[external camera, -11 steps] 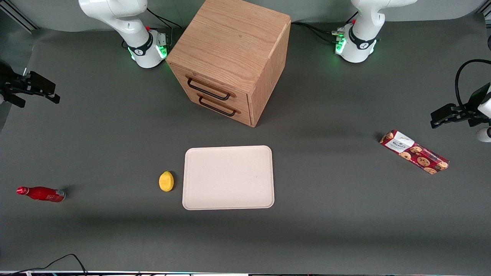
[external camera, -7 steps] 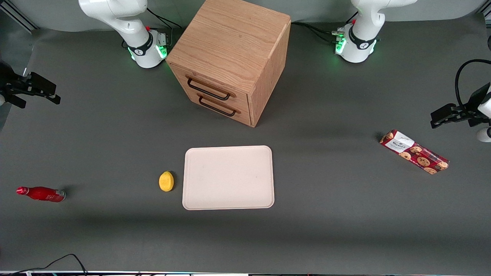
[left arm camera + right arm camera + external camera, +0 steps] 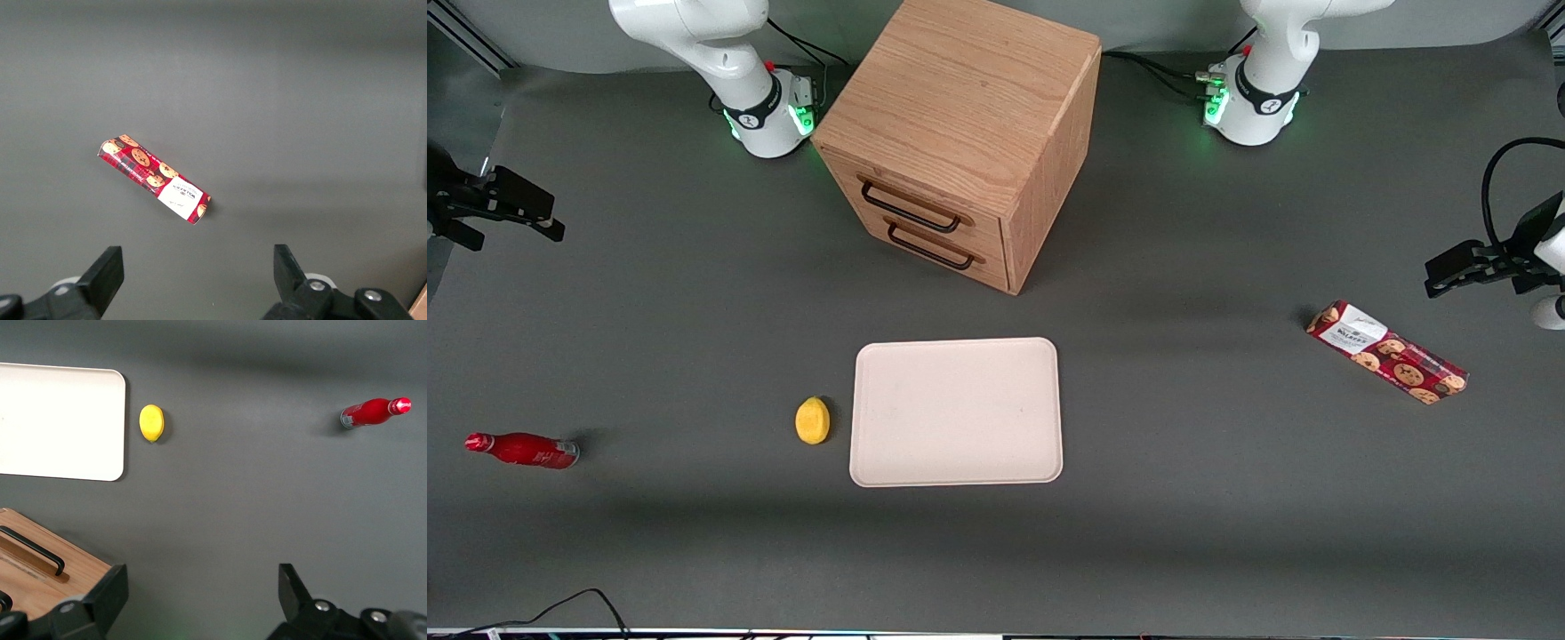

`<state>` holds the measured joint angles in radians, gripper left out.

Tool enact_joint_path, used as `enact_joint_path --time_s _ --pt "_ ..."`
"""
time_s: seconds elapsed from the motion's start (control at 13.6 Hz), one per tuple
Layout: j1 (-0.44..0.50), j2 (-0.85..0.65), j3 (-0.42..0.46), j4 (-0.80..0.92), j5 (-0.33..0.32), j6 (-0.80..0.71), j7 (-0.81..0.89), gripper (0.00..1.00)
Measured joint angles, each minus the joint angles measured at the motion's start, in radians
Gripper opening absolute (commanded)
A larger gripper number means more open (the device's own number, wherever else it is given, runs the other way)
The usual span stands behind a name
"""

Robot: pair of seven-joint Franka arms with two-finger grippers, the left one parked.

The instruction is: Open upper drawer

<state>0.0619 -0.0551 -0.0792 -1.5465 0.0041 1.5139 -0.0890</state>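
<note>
The gripper (image 3: 511,213) hangs with fingers spread wide over bare table at the working arm's end, well apart from the closed upper drawer (image 3: 914,206) of the oak cabinet (image 3: 960,98).

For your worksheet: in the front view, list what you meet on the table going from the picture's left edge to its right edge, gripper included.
Gripper raised at the working arm's end, open → red bottle → lemon → tray → cookie box.
</note>
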Motion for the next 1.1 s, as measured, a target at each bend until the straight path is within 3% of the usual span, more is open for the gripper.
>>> enact_joint_path --time_s 0.52,1.1 --pt "0.022 0.000 0.010 0.001 0.000 0.000 0.000 1.00" --pt "0.293 0.016 0.017 -0.004 0.001 -0.029 0.007 1.00"
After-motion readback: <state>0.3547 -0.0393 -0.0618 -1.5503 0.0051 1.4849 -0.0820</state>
